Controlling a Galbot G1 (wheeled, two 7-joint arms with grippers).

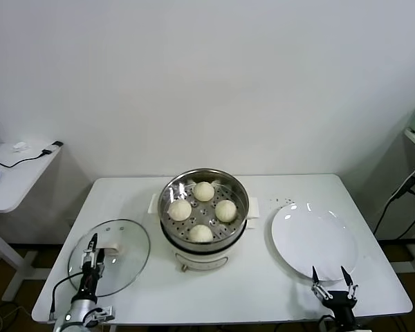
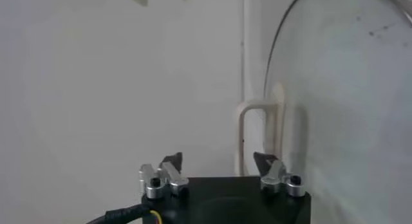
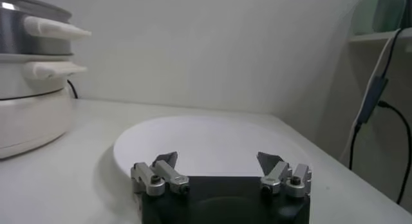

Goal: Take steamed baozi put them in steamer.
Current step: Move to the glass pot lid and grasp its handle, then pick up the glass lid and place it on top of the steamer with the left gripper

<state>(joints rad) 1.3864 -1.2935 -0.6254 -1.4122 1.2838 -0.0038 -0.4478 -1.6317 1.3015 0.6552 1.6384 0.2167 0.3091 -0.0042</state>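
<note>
Four steamed baozi (image 1: 203,209) lie in the steamer (image 1: 204,238) at the middle of the table (image 1: 263,290). Left of the steamer lies a glass lid (image 1: 128,259), with the left gripper (image 1: 93,250) by its handle, fingers spread and empty. Right of the steamer lies a white plate (image 1: 315,238), the right gripper (image 1: 334,279) at its near edge, fingers spread and empty.

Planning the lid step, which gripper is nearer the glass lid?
Left. The left gripper sits at the glass lid; the right gripper is across the table by the white plate.
</note>
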